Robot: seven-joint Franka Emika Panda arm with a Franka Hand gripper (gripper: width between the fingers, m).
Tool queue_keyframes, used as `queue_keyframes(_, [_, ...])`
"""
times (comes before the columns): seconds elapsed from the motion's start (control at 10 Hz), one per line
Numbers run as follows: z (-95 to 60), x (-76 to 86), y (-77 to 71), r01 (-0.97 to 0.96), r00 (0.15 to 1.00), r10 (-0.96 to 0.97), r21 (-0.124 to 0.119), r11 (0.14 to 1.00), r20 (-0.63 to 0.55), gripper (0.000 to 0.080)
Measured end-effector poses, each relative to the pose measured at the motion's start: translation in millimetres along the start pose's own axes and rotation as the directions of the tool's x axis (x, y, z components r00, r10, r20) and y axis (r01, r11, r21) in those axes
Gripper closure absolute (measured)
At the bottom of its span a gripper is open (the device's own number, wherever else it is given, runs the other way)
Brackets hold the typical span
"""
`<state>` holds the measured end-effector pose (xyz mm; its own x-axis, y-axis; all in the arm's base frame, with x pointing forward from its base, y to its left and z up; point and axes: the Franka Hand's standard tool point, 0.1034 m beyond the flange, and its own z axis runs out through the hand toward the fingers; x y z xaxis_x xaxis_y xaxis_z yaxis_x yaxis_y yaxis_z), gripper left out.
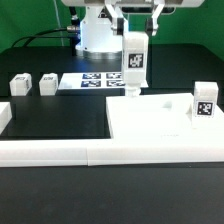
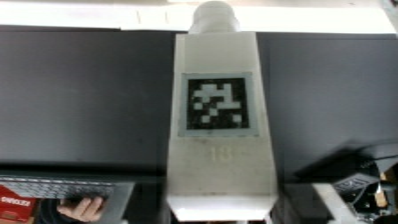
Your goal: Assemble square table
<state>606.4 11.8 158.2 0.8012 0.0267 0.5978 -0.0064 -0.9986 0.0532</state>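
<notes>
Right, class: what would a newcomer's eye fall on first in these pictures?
The upright white leg with its black-and-white tag, held over a corner of the white square tabletop. A second leg stands on the tabletop at the exterior view's right; two more legs lie off it at the left.

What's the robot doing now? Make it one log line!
gripper: shut on held leg | pose: upright at tabletop corner | standing leg: on tabletop | loose legs: two

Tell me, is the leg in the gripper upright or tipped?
Upright: held by the gripper, the leg stands vertical, its lower end at the tabletop corner.
</notes>
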Motion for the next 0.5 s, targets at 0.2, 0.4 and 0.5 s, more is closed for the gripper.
queue_keyframes(0.2, [7.5, -9.2, 6.9, 0.026, 1.0, -0.026, -0.01, 1.0, 0.016, 0.0514])
queue_keyframes(0.4, [15.5, -19.3, 4.4, 0.04, 0.999, -0.039, -0.008, 0.999, 0.022, 0.0514])
queue_keyframes(0.5, [18.3, -23.2, 4.6, 0.039, 0.999, -0.038, -0.01, 0.999, 0.029, 0.0514])
